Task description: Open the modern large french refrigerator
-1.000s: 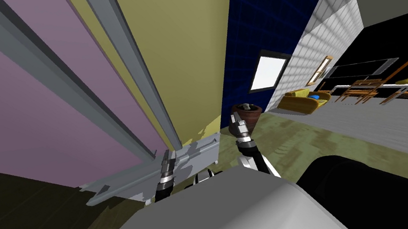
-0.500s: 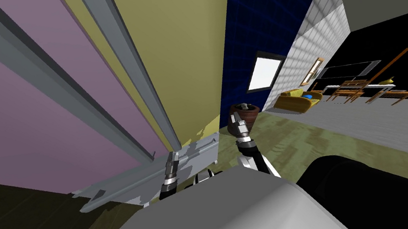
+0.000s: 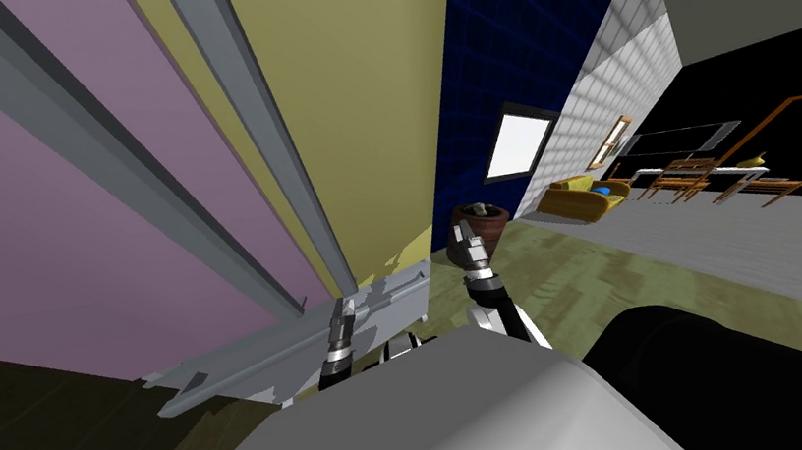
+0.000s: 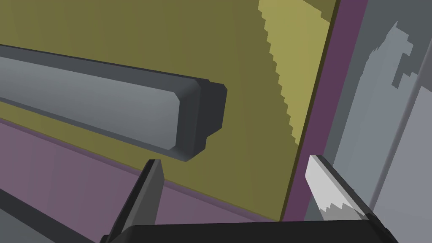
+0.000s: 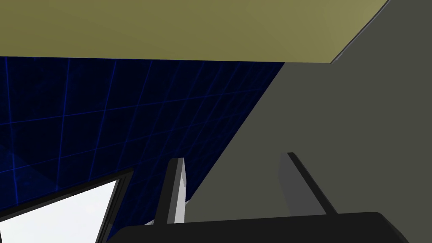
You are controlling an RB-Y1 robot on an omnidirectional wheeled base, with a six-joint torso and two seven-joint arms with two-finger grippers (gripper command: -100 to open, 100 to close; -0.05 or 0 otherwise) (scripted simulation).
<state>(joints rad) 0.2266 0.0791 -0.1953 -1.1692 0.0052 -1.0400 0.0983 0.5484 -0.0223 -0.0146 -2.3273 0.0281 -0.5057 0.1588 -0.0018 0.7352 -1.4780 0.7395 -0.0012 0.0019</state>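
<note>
Though olive and mauve, grey-handled refrigerator (image 3: 350, 95)

We lose the refrigerator (image 3: 360, 94) and its two grey handles (image 3: 267, 128) past the head view's edge at ten and eleven o'clock; what lies in the brown pot (image 3: 498, 220) is too small to tell.

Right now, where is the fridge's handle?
In the left wrist view, the grey handle ends just ahead of the open left claw, on the olive door.
</note>
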